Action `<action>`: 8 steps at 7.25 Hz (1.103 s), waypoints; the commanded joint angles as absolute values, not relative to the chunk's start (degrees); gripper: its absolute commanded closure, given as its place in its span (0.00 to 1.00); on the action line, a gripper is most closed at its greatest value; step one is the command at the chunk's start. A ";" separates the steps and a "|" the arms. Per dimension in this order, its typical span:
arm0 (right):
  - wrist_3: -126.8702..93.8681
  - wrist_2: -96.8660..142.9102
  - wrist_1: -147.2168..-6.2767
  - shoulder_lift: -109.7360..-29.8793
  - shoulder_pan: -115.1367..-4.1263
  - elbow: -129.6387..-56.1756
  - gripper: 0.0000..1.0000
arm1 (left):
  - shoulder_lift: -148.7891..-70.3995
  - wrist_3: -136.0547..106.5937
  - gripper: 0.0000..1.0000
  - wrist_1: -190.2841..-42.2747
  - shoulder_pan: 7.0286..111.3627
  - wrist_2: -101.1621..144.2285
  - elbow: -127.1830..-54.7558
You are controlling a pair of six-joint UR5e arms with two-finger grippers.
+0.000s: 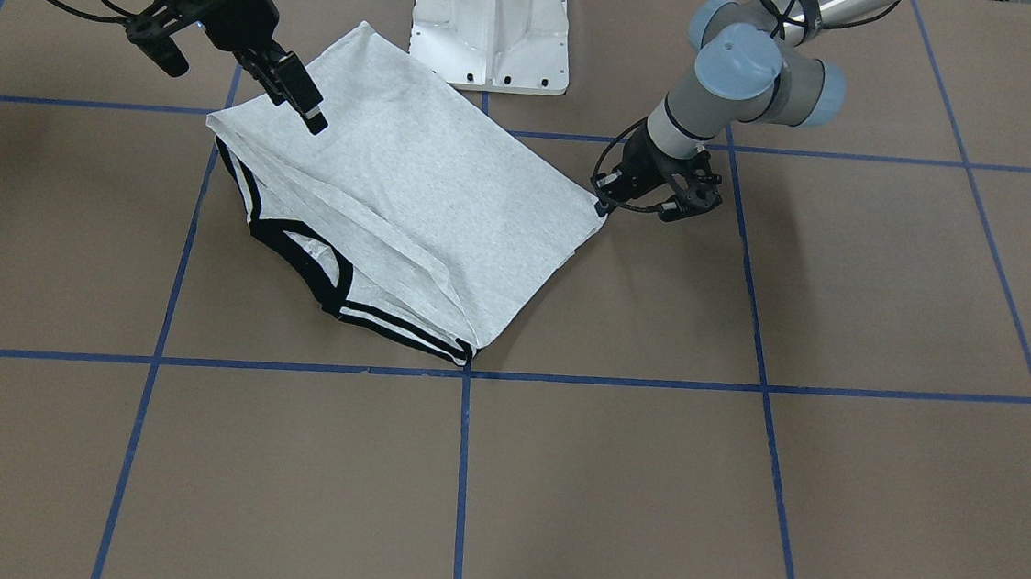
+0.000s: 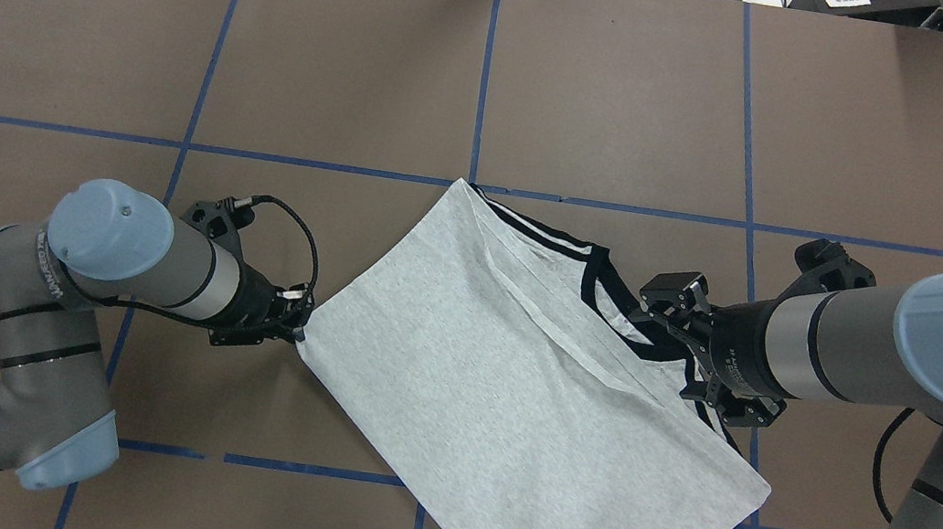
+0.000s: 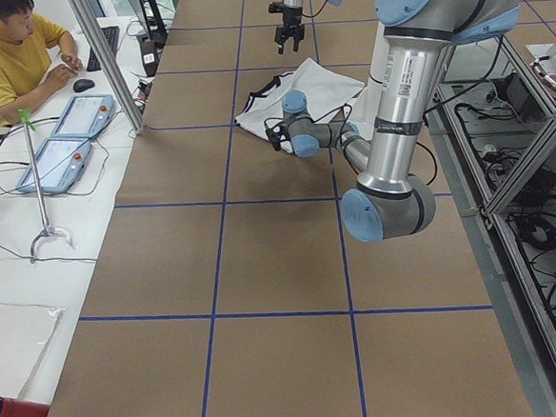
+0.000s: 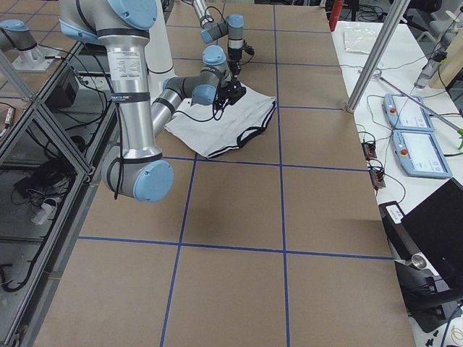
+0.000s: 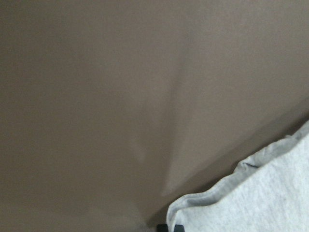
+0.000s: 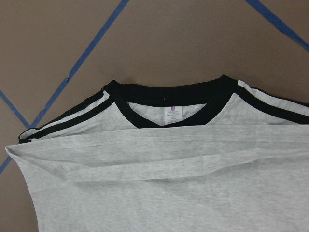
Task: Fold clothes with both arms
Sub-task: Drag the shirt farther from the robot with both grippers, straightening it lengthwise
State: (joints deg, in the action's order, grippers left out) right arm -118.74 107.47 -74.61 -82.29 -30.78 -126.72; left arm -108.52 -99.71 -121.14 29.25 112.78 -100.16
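On the brown table (image 2: 643, 95), the grey T-shirt (image 2: 510, 381) lies folded.

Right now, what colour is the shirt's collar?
The collar is black; the right wrist view shows it best.

The T-shirt (image 1: 432, 182) is heather-grey with black collar (image 1: 297, 258) and stripes (image 1: 402, 331); the table (image 1: 647, 484) brown, blue-gridded.

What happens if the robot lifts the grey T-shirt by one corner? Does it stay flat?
Probably not. The T-shirt lies in soft creased layers, so it would likely droop and unfold. It looks thin, so likely light. Pushed, it would probably bunch up rather than slide whole.
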 commanded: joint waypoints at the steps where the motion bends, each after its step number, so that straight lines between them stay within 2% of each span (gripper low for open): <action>1: -118.74 107.14 -75.23 -82.35 -30.85 -126.56 0.00 | -112.29 -92.58 1.00 -120.85 36.09 112.85 -96.88; 3: -118.74 106.70 -76.12 -81.48 -31.02 -126.48 0.00 | -123.78 -87.75 1.00 -121.37 41.55 112.94 -82.78; 4: -118.74 106.53 -75.77 -81.13 -30.76 -125.95 0.00 | -127.14 -84.23 1.00 -122.25 44.62 112.94 -77.31; 6: -118.91 106.44 -75.76 -78.06 -30.33 -124.37 0.00 | -137.58 -81.39 1.00 -132.99 46.93 108.93 -58.03; 7: -119.44 104.43 -75.76 -75.00 -29.97 -122.89 0.00 | -140.68 -81.39 1.00 -137.42 47.37 108.20 -51.74; 8: -119.53 101.54 -76.02 -74.01 -28.40 -122.00 0.00 | -142.89 -81.30 1.00 -139.03 47.72 107.76 -48.37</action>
